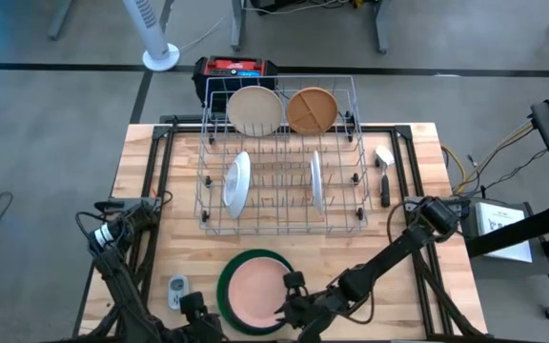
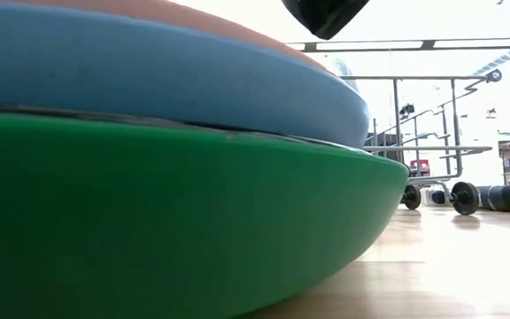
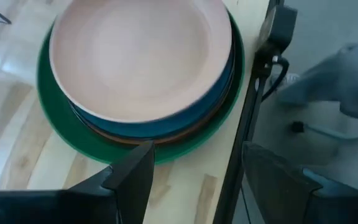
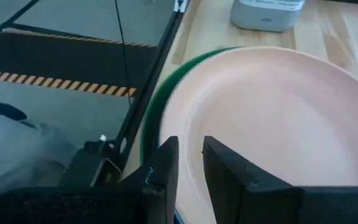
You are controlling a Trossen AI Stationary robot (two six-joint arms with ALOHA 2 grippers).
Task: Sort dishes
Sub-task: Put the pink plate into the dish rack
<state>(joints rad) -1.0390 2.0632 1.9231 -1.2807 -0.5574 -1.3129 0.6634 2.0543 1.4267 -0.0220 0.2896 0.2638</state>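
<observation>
Right wrist view is showing the right pincer (image 4: pixel 190 163) moving over the pink plate's (image 4: pixel 278 118) rim, needing a clean, level lift off the stack.

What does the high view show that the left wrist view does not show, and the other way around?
Only the high view shows the wire rack holding four dishes, the grey gadget and the right gripper at the pink plate's edge. Only the left wrist view shows a blue plate and a brown one under the pink plate, with the open left gripper near. Both show the green plate at the bottom.
</observation>
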